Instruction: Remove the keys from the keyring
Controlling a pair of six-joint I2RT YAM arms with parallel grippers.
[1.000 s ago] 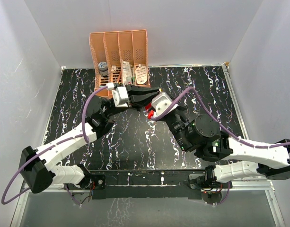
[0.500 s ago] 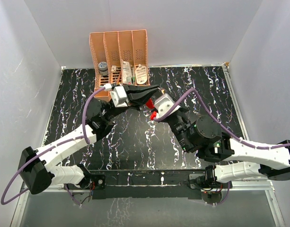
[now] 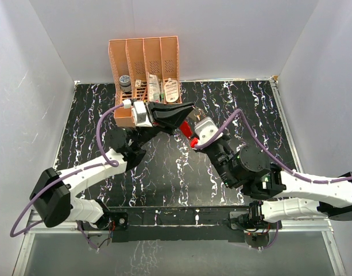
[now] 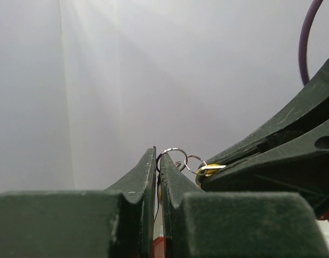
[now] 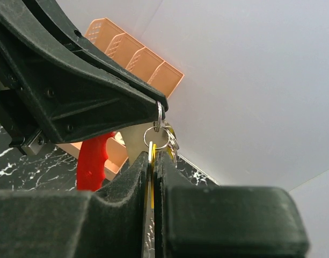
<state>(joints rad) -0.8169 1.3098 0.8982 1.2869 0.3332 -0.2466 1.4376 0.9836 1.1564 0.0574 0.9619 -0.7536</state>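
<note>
Left end effector [image 4: 158, 156] pinches the keyring [image 4: 175, 149]; right end effector [image 5: 152, 161] pinches the gold key [image 5: 152, 147].

White links [image 3: 84, 178], black joints [image 3: 253, 167], purple cables [image 3: 102, 129], dark-green tapered left hand [image 4: 158, 156], right hand [image 5: 152, 156]

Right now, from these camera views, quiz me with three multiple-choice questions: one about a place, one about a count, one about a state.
1. Where does the orange rack stand?
A) at the far edge of the table
B) between the arm bases
C) at the right edge
2. How many compartments does the rack have?
A) two
B) four
C) six
3. The right gripper is:
A) open and empty
B) shut on the yellow key
C) out of view
Answers: 1 A, it backs onto the rear wall; 2 B, four slots show from above; 3 B, it pinches the key linked to the keyring.
</note>
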